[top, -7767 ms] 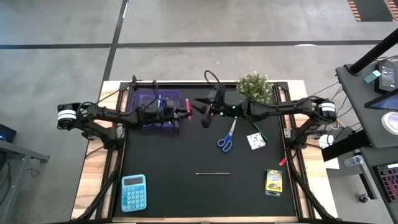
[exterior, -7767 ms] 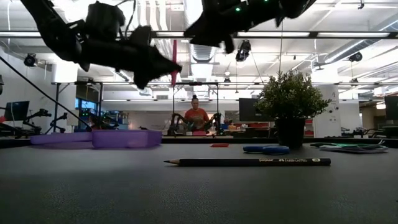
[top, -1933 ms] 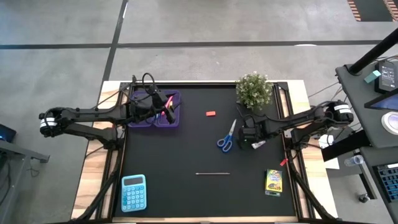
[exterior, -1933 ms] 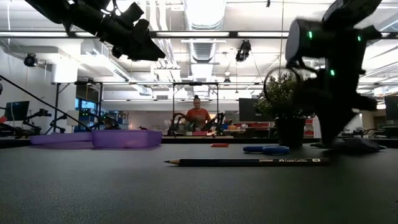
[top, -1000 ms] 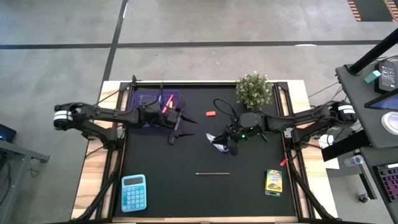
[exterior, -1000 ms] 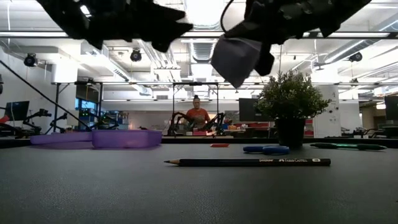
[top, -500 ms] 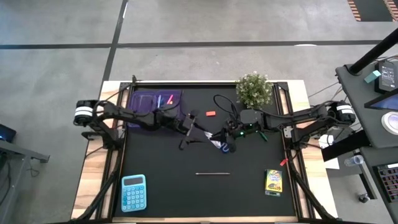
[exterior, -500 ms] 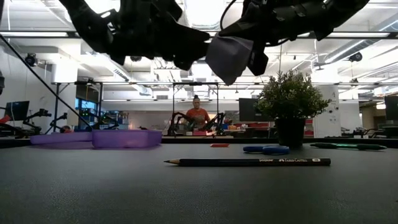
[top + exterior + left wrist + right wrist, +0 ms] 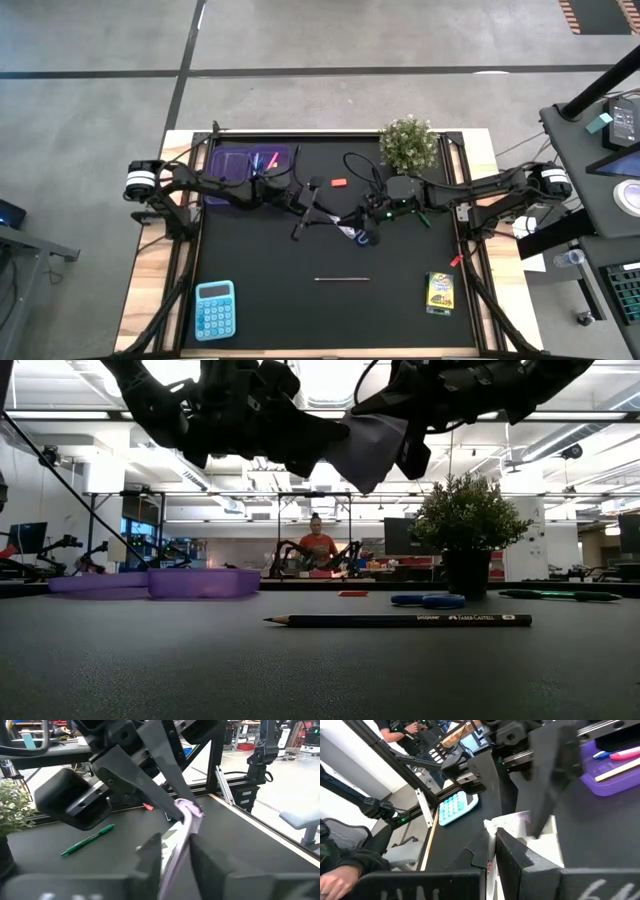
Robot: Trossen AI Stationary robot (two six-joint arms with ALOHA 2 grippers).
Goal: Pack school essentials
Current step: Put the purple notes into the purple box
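A white packet [image 9: 365,448] hangs in the air over the table's middle, between my two grippers. My right gripper [image 9: 356,220] comes from the right and is shut on it. My left gripper [image 9: 176,846] reaches in from the left, with one finger on each side of the packet [image 9: 346,229]. On the table lie a pencil [image 9: 342,279], blue scissors [image 9: 428,600], a red eraser [image 9: 339,183], a green pen [image 9: 88,840] and a crayon box [image 9: 440,291]. The purple case [image 9: 250,160] at the far left holds pens. My left gripper has the packet's lower part [image 9: 171,852] between its two fingers, and the fingers are still open around it. The fingers come about level from the table's left. The packet is clear of the table. My right gripper pinches the packet's upper end [image 9: 187,810] between its two fingers, slanting down from the table's right. The packet hangs below the fingers, lifted clear of the table, with one face toward each arm.
A potted plant [image 9: 408,143] stands at the far right. A blue calculator [image 9: 215,308] lies near the front left corner. Beyond the table a person [image 9: 317,545] sits in the room. The mat between the pencil and the calculator is bare.
My left gripper has gone toward the table's right, from beside the purple case to the packet, and now has the packet between its fingers. My right gripper has kept the packet in the air at nearly the same place.
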